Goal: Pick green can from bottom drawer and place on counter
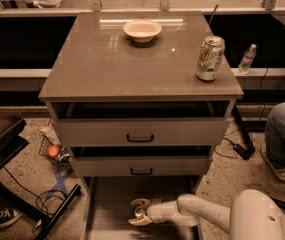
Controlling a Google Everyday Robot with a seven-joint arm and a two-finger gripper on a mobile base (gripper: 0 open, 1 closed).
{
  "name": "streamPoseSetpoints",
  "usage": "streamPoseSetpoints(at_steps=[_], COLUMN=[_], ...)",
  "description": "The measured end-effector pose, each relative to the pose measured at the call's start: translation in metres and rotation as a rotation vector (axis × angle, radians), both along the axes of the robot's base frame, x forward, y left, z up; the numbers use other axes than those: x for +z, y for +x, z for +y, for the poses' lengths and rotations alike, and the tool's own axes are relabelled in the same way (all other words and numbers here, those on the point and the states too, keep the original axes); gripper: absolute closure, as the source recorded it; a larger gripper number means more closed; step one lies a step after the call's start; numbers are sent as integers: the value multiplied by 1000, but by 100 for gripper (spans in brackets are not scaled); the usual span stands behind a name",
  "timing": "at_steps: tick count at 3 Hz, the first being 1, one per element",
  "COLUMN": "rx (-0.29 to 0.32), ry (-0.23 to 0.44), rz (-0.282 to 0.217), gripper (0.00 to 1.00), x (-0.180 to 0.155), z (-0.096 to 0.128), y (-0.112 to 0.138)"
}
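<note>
The bottom drawer [107, 204] stands pulled out at the foot of the cabinet. My gripper [139, 212] reaches into it from the right on a white arm. Its fingers [141, 203] sit on either side of the green can [141, 213], of which only a small dark body with a shiny top shows between them. The can stands low on the drawer floor. The counter [112, 59] is the glossy grey-brown top of the cabinet, well above the gripper.
A white bowl [142, 30] sits at the back of the counter and a larger pale silver-and-green soda can [210, 58] at its right edge. The two upper drawers [140, 132] stand slightly open above the gripper. A person's leg [284, 134] is at the right, clutter and cables at the left.
</note>
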State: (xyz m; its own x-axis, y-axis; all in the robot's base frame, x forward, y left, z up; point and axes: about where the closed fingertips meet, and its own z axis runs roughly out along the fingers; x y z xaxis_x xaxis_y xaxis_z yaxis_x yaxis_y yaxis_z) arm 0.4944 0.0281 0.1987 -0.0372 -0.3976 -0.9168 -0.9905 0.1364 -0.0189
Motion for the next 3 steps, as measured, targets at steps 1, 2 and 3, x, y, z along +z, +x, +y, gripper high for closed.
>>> streamPoseSetpoints(at_steps=[1, 2, 3], rx=[1, 3, 15], ry=[1, 8, 110], rz=[1, 0, -31], gripper=[89, 100, 100], x=[0, 4, 58], z=[1, 1, 3], y=[-1, -3, -31])
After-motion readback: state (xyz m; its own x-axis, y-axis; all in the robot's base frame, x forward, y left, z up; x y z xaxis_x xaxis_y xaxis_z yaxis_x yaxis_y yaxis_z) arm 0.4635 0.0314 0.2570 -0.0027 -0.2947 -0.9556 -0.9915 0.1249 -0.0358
